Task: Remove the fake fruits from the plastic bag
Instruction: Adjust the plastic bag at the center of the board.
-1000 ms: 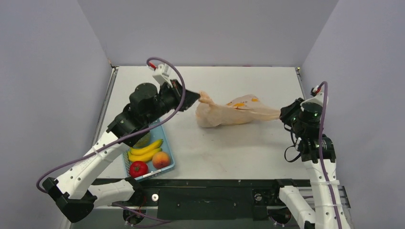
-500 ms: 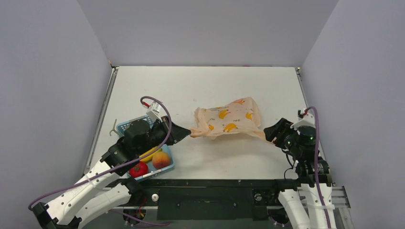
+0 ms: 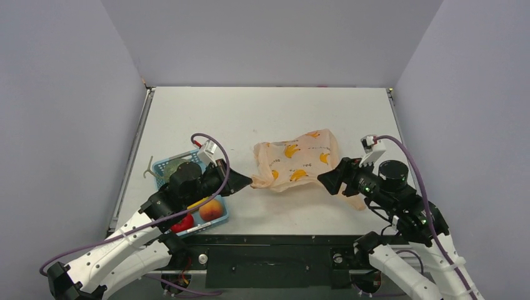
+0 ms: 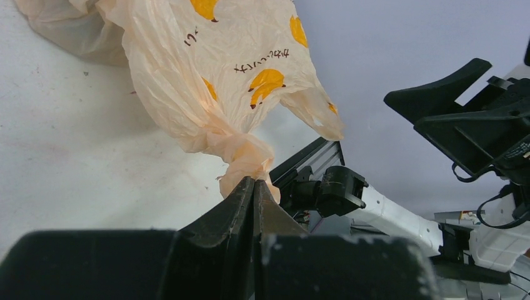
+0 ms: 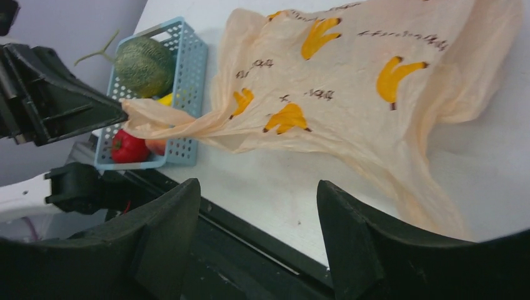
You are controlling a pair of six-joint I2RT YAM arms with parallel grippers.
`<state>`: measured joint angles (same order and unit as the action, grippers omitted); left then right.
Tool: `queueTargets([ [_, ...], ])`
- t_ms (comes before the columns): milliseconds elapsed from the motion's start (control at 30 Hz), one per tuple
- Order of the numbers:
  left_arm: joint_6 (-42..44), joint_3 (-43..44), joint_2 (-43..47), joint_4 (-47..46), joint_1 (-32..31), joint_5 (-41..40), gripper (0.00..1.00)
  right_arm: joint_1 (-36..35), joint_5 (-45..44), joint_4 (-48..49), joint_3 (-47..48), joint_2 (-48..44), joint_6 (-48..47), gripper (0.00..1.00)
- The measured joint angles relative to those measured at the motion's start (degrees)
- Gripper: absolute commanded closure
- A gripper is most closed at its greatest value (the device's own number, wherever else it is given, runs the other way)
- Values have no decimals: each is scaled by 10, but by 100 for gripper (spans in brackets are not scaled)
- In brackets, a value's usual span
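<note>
The plastic bag [image 3: 294,164], pale peach with yellow banana prints, lies slack on the white table [image 3: 281,112]. My left gripper [image 3: 249,184] is shut on its twisted left corner, and the wrist view shows the film pinched at the tips of the left gripper [image 4: 254,181] below the bag [image 4: 206,75]. My right gripper [image 3: 325,180] hangs open just off the bag's right side, nothing between its fingers; in its own view the right gripper [image 5: 257,187] is over the table's near edge, with the bag [image 5: 350,94] beyond. The fake fruits are visible.
A blue mesh basket [image 3: 164,165] sits at the near left under my left arm, holding a green melon [image 5: 145,62], a peach [image 3: 212,210] and a red round fruit [image 3: 182,222]. The black front rail [image 3: 281,240] runs along the near edge.
Both arms came down towards the near edge. The bag, earlier stretched between the grippers, now lies slack on the table. My right gripper opened and let go of its end.
</note>
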<state>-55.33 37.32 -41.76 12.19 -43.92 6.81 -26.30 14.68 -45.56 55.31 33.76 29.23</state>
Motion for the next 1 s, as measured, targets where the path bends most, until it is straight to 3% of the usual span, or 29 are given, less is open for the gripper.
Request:
queueTargets([
  [133,0,-8,2,-21,0,11,100,-97,-16,59,-46,10,68,36],
  [333,0,-8,3,-30,0,16,100,-220,-99,187,-206,20,259,31],
  [533,1,-8,1,-30,0,22,100,-233,-188,323,-316,25,433,30],
  [800,5,-7,-1,-30,0,28,100,-234,-281,415,-324,86,524,46],
  [1000,22,20,-13,-25,0,37,100,-244,-324,416,-324,86,531,34],
])
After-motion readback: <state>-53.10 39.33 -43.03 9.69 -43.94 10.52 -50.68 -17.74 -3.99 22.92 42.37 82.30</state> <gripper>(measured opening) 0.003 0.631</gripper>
